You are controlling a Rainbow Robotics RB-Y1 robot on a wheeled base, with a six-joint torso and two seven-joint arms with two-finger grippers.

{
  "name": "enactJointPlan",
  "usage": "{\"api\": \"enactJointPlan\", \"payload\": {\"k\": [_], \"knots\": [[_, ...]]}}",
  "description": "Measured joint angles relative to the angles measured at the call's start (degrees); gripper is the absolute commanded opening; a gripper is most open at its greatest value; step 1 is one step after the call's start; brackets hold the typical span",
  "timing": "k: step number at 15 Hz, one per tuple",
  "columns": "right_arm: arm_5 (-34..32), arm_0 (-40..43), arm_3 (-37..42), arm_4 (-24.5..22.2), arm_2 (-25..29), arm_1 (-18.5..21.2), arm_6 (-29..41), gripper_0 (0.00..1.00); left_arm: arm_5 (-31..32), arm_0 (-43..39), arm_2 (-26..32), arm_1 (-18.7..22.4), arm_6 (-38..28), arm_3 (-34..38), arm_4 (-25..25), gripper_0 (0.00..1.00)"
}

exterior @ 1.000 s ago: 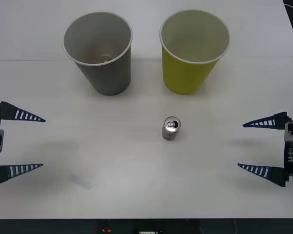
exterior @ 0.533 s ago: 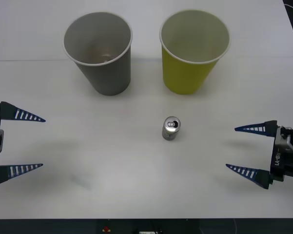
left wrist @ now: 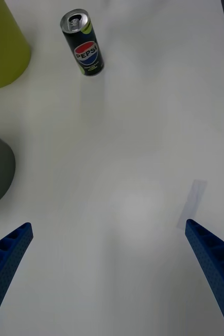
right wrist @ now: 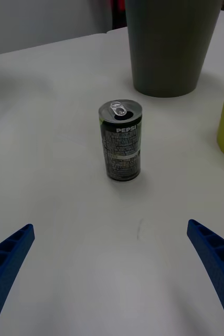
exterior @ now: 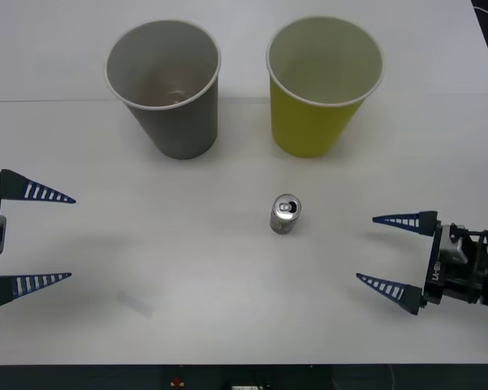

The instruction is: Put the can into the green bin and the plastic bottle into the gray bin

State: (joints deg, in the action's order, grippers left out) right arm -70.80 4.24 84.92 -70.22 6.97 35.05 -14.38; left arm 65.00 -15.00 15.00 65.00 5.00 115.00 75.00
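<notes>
A tiny can [exterior: 285, 214] stands upright on the white table, in front of the green bin [exterior: 324, 85]; the right wrist view shows the can [right wrist: 120, 140] dead ahead of my open fingers. The gray bin [exterior: 164, 87] stands to the left of the green one, both upright. My right gripper [exterior: 391, 255] is open above the table to the right of the can, a hand's width away. At the left edge my left gripper [exterior: 53, 238] hangs open and parked; its wrist view shows the can [left wrist: 83, 43] far off. The plastic bottle is out of view.
A faint clear strip [exterior: 136, 302] lies flat on the table near the left gripper, also seen as the strip [left wrist: 192, 201] in the left wrist view. The table's front edge [exterior: 244, 365] runs just below both grippers.
My right gripper has moved left toward the can, staying open. The left arm, the can and both bins have not moved.
</notes>
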Motion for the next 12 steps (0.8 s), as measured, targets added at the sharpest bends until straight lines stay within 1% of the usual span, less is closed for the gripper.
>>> {"api": "enactJointPlan", "payload": {"k": [5, 7, 10, 12], "knots": [[-3.0, -6.5, -13.8, 0.2, -0.5, -6.8, -9.2, 1.00, 0.0, 0.0, 0.0, 0.0, 0.0, 0.0, 0.0, 1.00], [-4.1, -8.6, -18.5, 0.2, -0.5, -8.8, -11.9, 1.00, 0.0, 0.0, 0.0, 0.0, 0.0, 0.0, 0.0, 1.00], [-4.1, -10.4, -22.3, 0.3, -0.7, -11.2, -13.8, 1.00, 0.0, 0.0, 0.0, 0.0, 0.0, 0.0, 0.0, 1.00], [-2.6, -11.2, -22.9, 0.3, -1.2, -12.9, -14.4, 1.00, 0.0, 0.0, 0.0, 0.0, 0.0, 0.0, 0.0, 1.00]]}}
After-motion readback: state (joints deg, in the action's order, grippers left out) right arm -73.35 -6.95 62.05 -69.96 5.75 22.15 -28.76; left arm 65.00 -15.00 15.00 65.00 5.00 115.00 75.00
